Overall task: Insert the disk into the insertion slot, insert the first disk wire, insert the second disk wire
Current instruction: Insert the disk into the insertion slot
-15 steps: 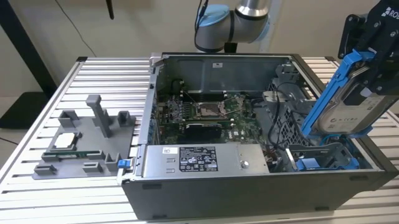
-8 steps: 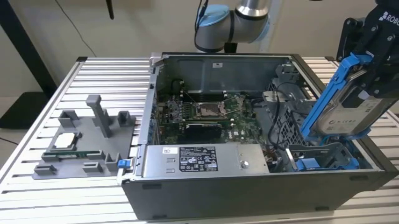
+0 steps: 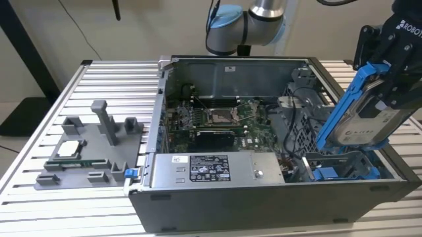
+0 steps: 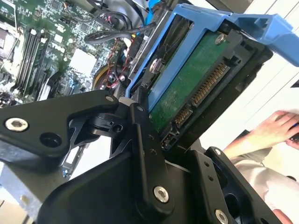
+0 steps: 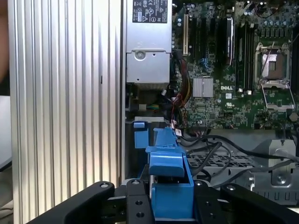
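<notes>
The disk (image 3: 366, 120), a grey hard drive in a bright blue carrier, hangs tilted over the open computer case's corner at the exterior view's right. My gripper (image 3: 389, 81) is shut on it near its upper end. The disk's lower end sits just above the insertion slot (image 3: 343, 165), a grey metal bay with blue fittings. In the second wrist view the disk (image 4: 187, 88) shows its green circuit board and connectors between my black fingers (image 4: 142, 140). The blue carrier (image 5: 169, 186) sits clamped in the first wrist view. Black cables (image 5: 210, 151) lie beside the bay; I cannot tell which are the disk wires.
The case holds a motherboard (image 3: 218, 118), a silver power-supply box (image 3: 211, 170) along its front and a perforated cage (image 5: 229, 163). A grey fixture plate (image 3: 86, 153) with small parts lies on the slatted table at the exterior view's left. A person's hand (image 4: 275, 130) rests beyond the table.
</notes>
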`<state>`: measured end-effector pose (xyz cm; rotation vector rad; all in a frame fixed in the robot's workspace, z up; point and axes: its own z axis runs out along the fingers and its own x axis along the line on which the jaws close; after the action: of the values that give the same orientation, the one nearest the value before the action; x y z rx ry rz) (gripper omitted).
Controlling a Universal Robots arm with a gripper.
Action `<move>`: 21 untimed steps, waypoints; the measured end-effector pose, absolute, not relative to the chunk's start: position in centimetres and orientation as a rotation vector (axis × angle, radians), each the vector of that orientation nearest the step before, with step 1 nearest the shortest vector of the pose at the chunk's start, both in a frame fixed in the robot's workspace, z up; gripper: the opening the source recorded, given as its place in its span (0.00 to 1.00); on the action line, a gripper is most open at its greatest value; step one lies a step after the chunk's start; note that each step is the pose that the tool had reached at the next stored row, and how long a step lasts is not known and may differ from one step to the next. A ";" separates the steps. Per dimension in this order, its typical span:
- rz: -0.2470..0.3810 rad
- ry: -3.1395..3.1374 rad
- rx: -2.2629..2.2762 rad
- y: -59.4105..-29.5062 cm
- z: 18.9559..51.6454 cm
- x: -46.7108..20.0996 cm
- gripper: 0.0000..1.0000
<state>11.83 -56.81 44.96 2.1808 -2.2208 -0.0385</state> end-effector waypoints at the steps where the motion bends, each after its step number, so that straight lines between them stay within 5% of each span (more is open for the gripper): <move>1: -0.039 -2.221 2.181 -56.8 44.8 11.8 0.00; 21: -0.039 -2.221 2.180 -57.2 42.4 11.5 0.00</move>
<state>11.52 -57.23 42.35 2.1805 -2.2211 -0.0385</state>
